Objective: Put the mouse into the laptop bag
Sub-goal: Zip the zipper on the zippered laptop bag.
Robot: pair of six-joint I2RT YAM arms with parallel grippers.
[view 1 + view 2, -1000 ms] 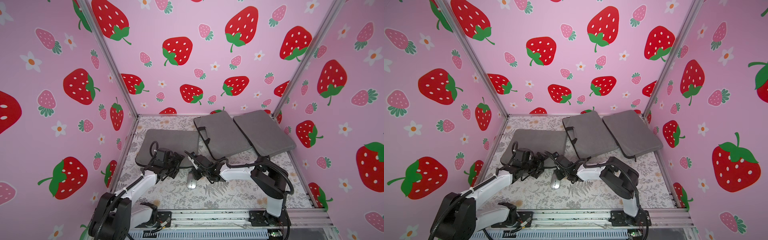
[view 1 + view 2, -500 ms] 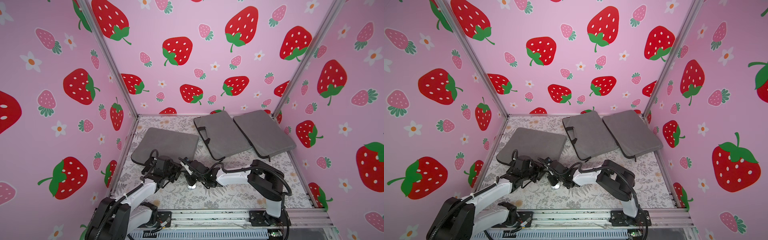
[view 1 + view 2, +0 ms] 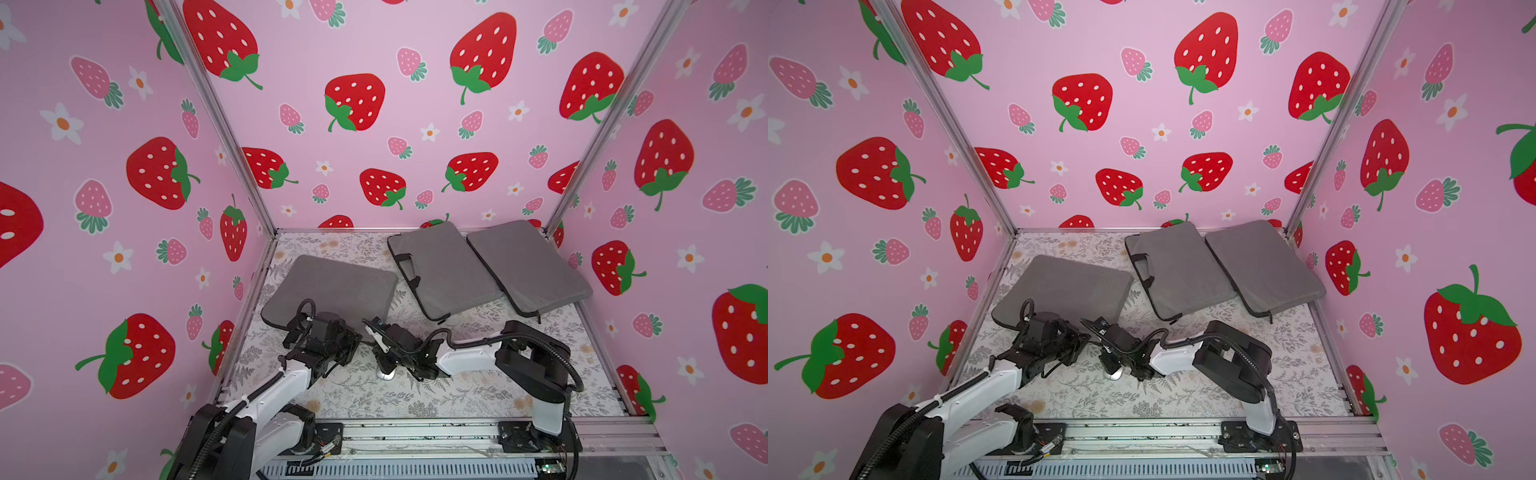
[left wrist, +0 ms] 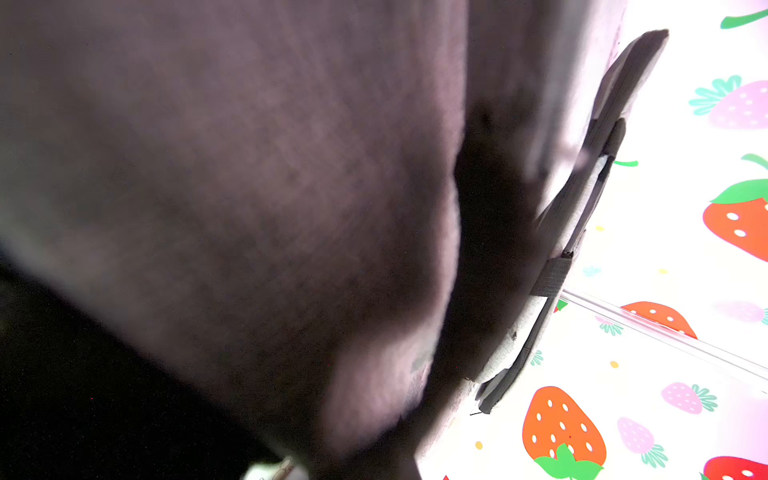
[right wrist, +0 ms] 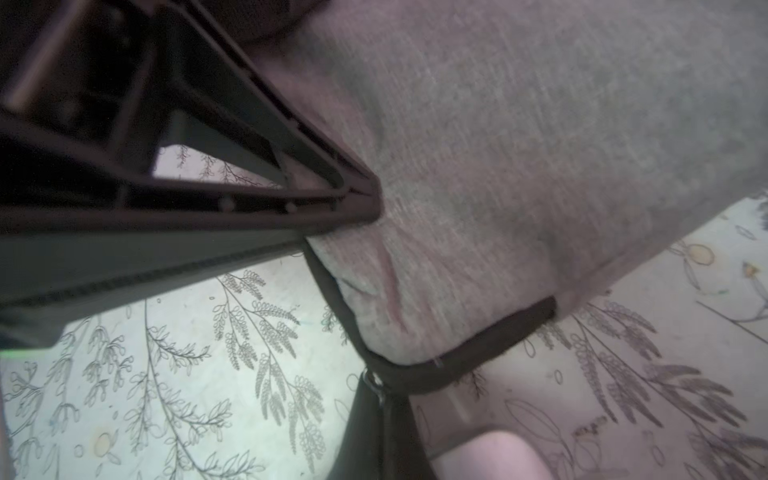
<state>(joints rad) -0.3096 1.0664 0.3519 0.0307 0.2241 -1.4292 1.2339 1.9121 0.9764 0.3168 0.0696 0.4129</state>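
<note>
Mouse small, rounded, silver-grey, partly under closed right fingers; left fingers closed on grey laptop bag.

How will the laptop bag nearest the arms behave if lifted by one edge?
Probably floppy: the laptop bag is soft woven cloth, puckered near its black-trimmed corner in the right wrist view. Likely sags if lifted by one edge; lying flat, it won't roll.

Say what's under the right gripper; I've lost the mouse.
A small silver mouse on the floral table; only its near end shows, the right gripper covers the rest.
</note>
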